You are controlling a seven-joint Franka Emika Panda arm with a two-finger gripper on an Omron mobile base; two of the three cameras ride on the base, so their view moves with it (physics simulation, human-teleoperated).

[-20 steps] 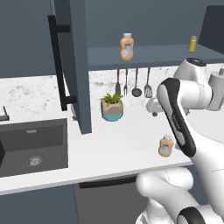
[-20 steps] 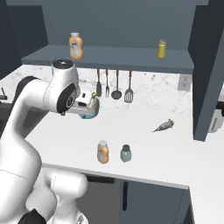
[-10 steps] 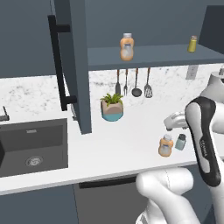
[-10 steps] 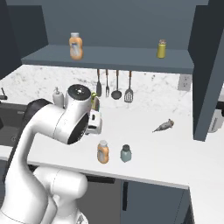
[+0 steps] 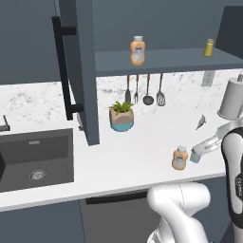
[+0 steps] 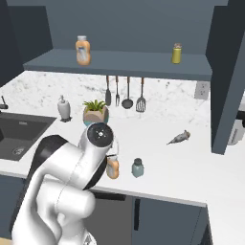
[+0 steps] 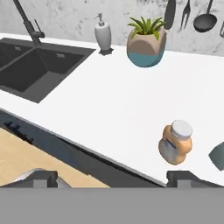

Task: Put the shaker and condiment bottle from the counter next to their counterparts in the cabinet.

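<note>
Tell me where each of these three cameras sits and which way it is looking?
Left base view: behind the arm on its left, facing the counter, sink and cabinet; white arm at lower right.
Right base view: behind on the right, facing the same counter; white arm at lower left.
Hand view: on the hand, looking along the open claw over the counter's front edge.
All three share the counter's condiment bottle and the potted plant.

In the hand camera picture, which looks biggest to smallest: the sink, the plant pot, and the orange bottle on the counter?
1. sink
2. plant pot
3. orange bottle, though it looks close to the pot and sits nearer the camera, so that's unsure.
</note>
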